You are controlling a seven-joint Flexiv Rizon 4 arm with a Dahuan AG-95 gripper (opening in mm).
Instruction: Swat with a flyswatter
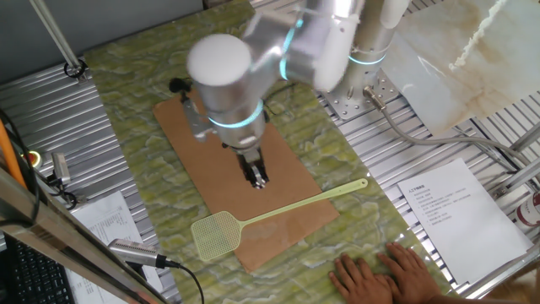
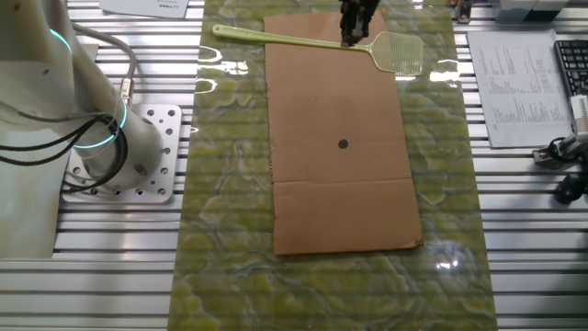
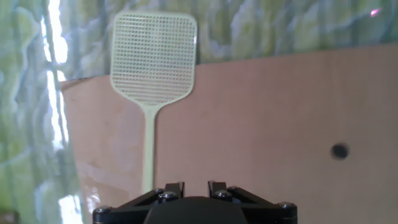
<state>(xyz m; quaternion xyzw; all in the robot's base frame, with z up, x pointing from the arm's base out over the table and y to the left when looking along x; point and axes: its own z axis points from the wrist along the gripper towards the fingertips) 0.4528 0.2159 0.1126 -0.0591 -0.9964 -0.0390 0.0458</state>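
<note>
The pale yellow-green plastic flyswatter (image 1: 270,211) lies flat along one short edge of the flat brown cardboard board (image 1: 228,160). Its squarish mesh head hangs over that edge's corner onto the green marbled mat (image 1: 143,76) covering the surface. Its long thin handle crosses the board and pokes out past the opposite corner. Lying this way, with the handle raised a little by the board's thickness where it overhangs, it seems laid out for an easy pick-up along the shaft.

The black two-finger pincer (image 1: 256,175) hangs above the board, nearer the swatter's edge than the far one. It holds nothing. In the hand view the handle runs down to the left of the fingertips (image 3: 175,188), not between them. The tips there sit fairly close together, but I cannot tell for certain whether the pincer is released or clenched. My guess is that the grasp has not yet been made.

A small dark dot (image 2: 343,143) marks the board's middle, probably the spot to swat. A person's hands (image 1: 380,272) rest on the mat's near edge. A printed paper sheet (image 1: 451,215) lies beyond the mat on the ribbed metal surface (image 1: 51,118). A bottle is partly in view.
</note>
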